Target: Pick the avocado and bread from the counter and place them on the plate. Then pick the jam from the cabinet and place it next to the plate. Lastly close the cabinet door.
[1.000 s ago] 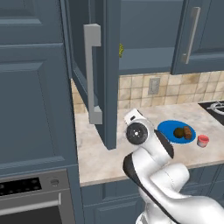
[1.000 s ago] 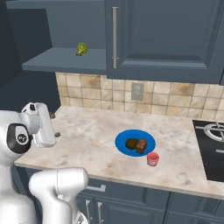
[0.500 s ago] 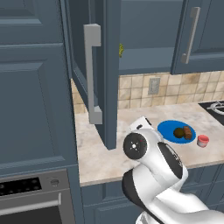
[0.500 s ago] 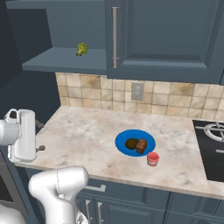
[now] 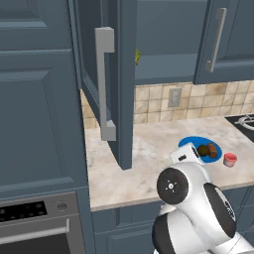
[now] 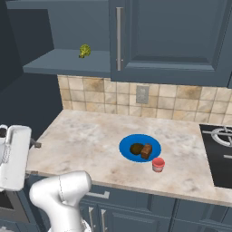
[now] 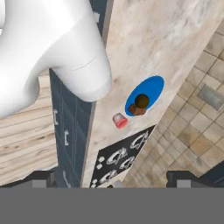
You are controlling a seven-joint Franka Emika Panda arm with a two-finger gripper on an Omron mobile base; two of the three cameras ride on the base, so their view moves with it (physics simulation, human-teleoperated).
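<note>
While the door (image 5: 106, 84) stands swung out over the counter (image 6: 90, 140), the avocado (image 6: 136, 148) and bread (image 6: 146, 151) lie touching on the plate (image 6: 128, 153), the jam (image 6: 157, 164) just beside it. Seen from the right, the cabinet (image 6: 68, 63) shelf holds a yellow-green item (image 6: 84, 50). Fingertips (image 7: 41, 179) are spread wide, empty.

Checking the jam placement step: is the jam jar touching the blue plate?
Apart. In the right base view a strip of counter shows between the jam and the plate rim; the hand view shows the same gap.
</note>
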